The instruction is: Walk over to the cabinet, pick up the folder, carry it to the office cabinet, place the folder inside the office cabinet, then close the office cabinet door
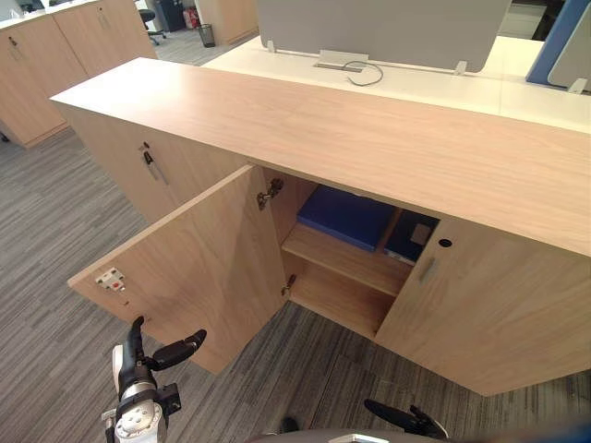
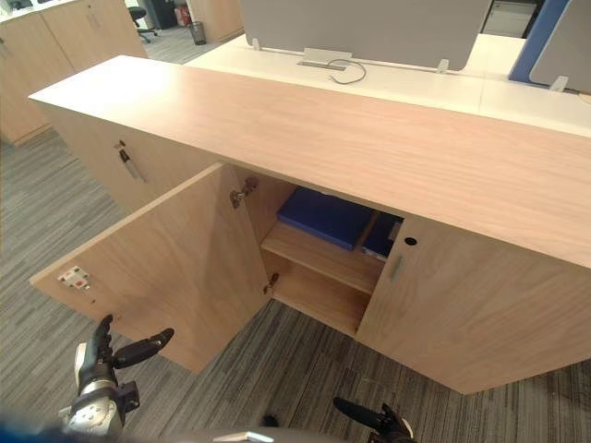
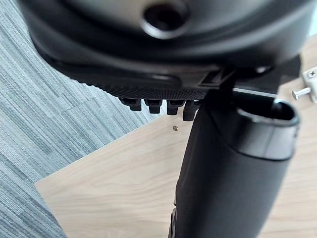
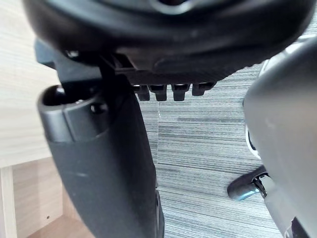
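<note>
A blue folder [image 1: 346, 217] lies flat on the upper shelf inside the light-wood office cabinet [image 1: 369, 138]. The cabinet's left door [image 1: 194, 268] stands swung wide open toward me. My left hand [image 1: 138, 369] is low at the left, just in front of that door's outer lower edge, open and holding nothing. In the left wrist view the door panel [image 3: 124, 183] lies right past the fingers. At the bottom right my right hand [image 1: 406, 420] hangs open over the carpet, empty and apart from the cabinet.
A darker blue item [image 1: 411, 235] stands to the right of the folder. The cabinet's right door [image 1: 489, 314] covers the right half. Behind the cabinet is a white desk [image 1: 517, 92] with a grey screen. More wood cabinets [image 1: 46, 55] stand at the far left.
</note>
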Motion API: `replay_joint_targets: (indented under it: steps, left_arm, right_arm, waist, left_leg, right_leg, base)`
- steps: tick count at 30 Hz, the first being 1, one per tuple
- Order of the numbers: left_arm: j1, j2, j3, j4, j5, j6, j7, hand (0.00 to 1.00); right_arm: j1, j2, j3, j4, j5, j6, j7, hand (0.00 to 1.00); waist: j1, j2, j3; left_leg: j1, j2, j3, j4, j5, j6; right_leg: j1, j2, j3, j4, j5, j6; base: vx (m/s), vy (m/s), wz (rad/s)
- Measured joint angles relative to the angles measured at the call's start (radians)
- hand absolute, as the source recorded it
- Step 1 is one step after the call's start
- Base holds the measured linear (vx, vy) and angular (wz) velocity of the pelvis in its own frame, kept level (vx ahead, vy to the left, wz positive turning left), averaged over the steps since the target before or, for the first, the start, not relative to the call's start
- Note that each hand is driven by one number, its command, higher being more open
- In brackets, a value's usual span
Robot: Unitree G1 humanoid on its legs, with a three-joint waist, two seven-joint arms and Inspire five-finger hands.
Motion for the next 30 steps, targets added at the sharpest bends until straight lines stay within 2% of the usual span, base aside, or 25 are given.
replay_joint_targets:
  steps: [7, 16, 17, 21, 28, 30]
  left_arm:
    - [-0.014, 0.003, 0.008, 0.108, 0.001, -0.026, -0.006, 1.00]
    - [0.019, -0.001, 0.014, 0.437, 0.011, -0.036, -0.039, 1.00]
    - [0.017, -0.001, 0.027, 0.467, 0.011, -0.039, -0.042, 1.00]
    - [0.016, 0.002, 0.180, 0.653, 0.011, -0.040, -0.050, 1.00]
    - [0.041, 0.025, 0.266, 0.693, 0.031, -0.039, -0.053, 1.00]
    - [0.017, 0.056, 0.300, 0.693, 0.031, -0.039, -0.054, 1.00]
  right_arm:
    - [0.000, -0.001, -0.003, 0.001, -0.001, 0.000, 0.001, 1.00]
    - [-0.004, 0.007, -0.027, 0.006, -0.035, -0.001, 0.004, 1.00]
    - [-0.005, 0.007, -0.027, 0.008, -0.035, -0.001, 0.004, 1.00]
    - [-0.009, 0.011, -0.035, 0.024, -0.035, -0.003, 0.004, 1.00]
    - [-0.021, 0.003, -0.062, 0.060, -0.035, -0.006, 0.004, 1.00]
    - [-0.021, 0.001, -0.062, 0.061, -0.035, -0.008, 0.004, 1.00]
  waist:
    - [0.000, 0.001, -0.001]
    - [0.001, -0.013, 0.004]
    - [0.001, -0.014, 0.005]
    - [0.001, -0.023, 0.008]
    - [0.004, -0.023, 0.015]
    - [0.002, -0.023, 0.017]
  left_leg:
    - [0.023, 0.020, 0.013, 0.000, 0.001, -0.012]
    - [0.037, 0.024, 0.018, 0.000, -0.002, -0.020]
    - [0.039, 0.024, 0.016, 0.000, -0.003, -0.020]
    - [0.046, 0.021, 0.006, -0.001, -0.007, -0.026]
    - [0.044, 0.006, -0.013, -0.001, -0.020, -0.026]
    - [0.047, 0.001, -0.023, -0.001, -0.025, -0.023]
  right_leg:
    - [0.017, 0.018, 0.023, 0.001, -0.003, -0.005]
    - [0.028, 0.022, 0.030, 0.004, -0.006, -0.010]
    - [0.031, 0.021, 0.029, 0.004, -0.006, -0.010]
    - [0.040, 0.021, 0.018, 0.001, -0.006, -0.010]
    - [0.058, 0.016, 0.008, -0.022, -0.006, -0.010]
    - [0.069, 0.015, 0.001, -0.029, -0.006, -0.010]
  base:
    - [-0.01, -0.020, -0.07]
    - [0.00, 0.001, -0.02]
    - [-0.01, 0.011, 0.06]
    - [0.00, 0.003, 0.06]
    - [0.00, 0.006, 0.10]
    - [0.01, -0.001, 0.12]
